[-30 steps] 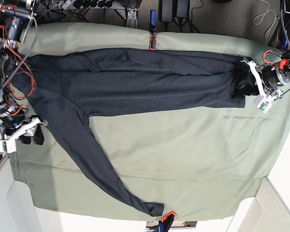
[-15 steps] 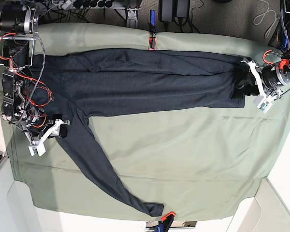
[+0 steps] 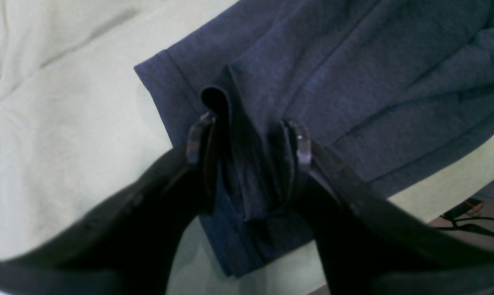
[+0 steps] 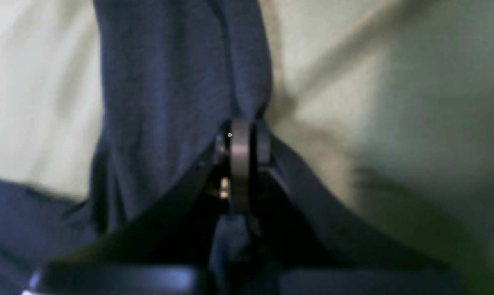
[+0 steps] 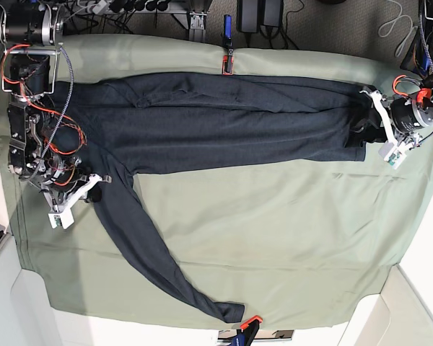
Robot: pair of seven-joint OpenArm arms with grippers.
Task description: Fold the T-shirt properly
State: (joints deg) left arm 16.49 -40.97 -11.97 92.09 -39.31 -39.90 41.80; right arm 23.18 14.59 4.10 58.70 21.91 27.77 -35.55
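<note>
The T-shirt (image 5: 224,122) lies lengthwise across the olive sheet (image 5: 289,231), the right hand pinching one end, the left part open above the other.

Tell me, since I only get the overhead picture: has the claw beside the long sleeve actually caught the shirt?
Observer: Yes. Its own camera shows the right gripper closed tight, with the shirt puckering into the pinch.
Operator: And the one at the other end?
Observer: The left gripper has its fingers standing apart, with the shirt's folded end lying below them and nothing held between them.
</note>
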